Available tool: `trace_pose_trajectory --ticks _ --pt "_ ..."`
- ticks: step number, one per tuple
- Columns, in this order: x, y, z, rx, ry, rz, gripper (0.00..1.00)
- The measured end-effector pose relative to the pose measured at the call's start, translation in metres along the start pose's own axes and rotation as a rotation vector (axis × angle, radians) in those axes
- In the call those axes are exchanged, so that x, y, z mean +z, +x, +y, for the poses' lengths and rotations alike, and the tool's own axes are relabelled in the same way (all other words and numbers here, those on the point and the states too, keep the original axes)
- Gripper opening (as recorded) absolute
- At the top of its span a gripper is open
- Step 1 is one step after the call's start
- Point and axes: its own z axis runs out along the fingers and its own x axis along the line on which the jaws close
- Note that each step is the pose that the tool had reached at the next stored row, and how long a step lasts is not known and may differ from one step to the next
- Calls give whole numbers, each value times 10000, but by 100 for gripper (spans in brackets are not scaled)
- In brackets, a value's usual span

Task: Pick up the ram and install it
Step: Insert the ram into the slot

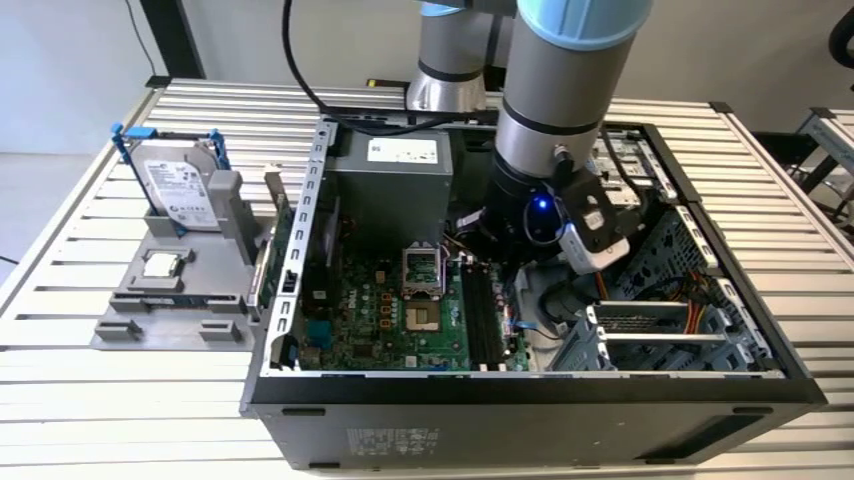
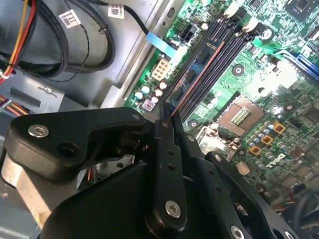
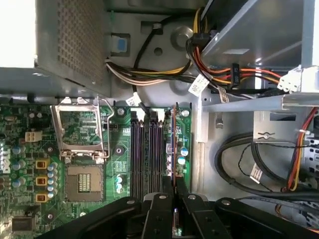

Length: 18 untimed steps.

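the hand [image 3: 174, 201] grips the ram [image 3: 173, 144] edge-on, over the motherboard slots [image 3: 147, 154].

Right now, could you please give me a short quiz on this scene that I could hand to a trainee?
1. True or false: the silver boxy hard drive with blue rails lies inside the open black computer case.
2. What is the black gripper shut on? A) a small square silver processor chip B) the long thin dark ram stick C) a yellow cable
3. Fill in: on the green motherboard, the metal-framed processor socket beside the memory slots is ___ (filled/empty).
Key: 1 false, it stands in the grey holder outside the case, at the exterior view's left; 2 B; 3 empty.
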Motion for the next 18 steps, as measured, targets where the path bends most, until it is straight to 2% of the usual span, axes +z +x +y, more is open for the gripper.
trace_pose_trajectory --ticks 6,11,18 --pt "100 68 -7 22 8 -1 0" --pt "183 76 -74 0 5 5 0" --pt "203 69 -150 -172 -4 10 0"
